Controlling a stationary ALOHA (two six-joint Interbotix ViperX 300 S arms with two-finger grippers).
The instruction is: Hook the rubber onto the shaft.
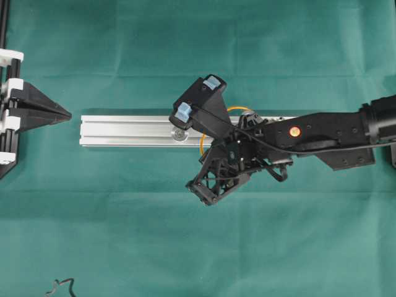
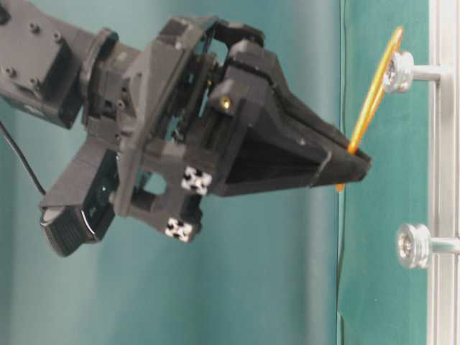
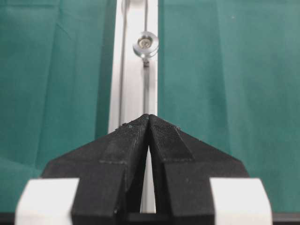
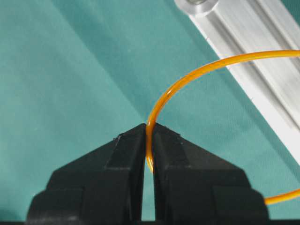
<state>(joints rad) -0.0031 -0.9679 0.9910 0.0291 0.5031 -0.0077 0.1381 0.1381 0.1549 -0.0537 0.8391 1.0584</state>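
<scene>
The right gripper (image 4: 149,129) was clamped on the rubber (image 4: 187,82), its fingertips pinching the thin orange band at one point of the loop. The rest of the loop hung free above the silver aluminium rail (image 1: 124,130), which lay on the green cloth (image 1: 185,247).

In the table-level view the band stood edge-on and tilted, its upper part touching or just beside the head of the upper shaft (image 2: 397,72). Whether it had passed over that head could not be told from these views. The lower shaft (image 2: 411,246) stood bare.

The left gripper (image 3: 149,123) rested at the far end of the rail with its jaws together and nothing between them.

Judged progress: pick-up and carry were complete. Seating the band behind the shaft head and releasing it remained.
</scene>
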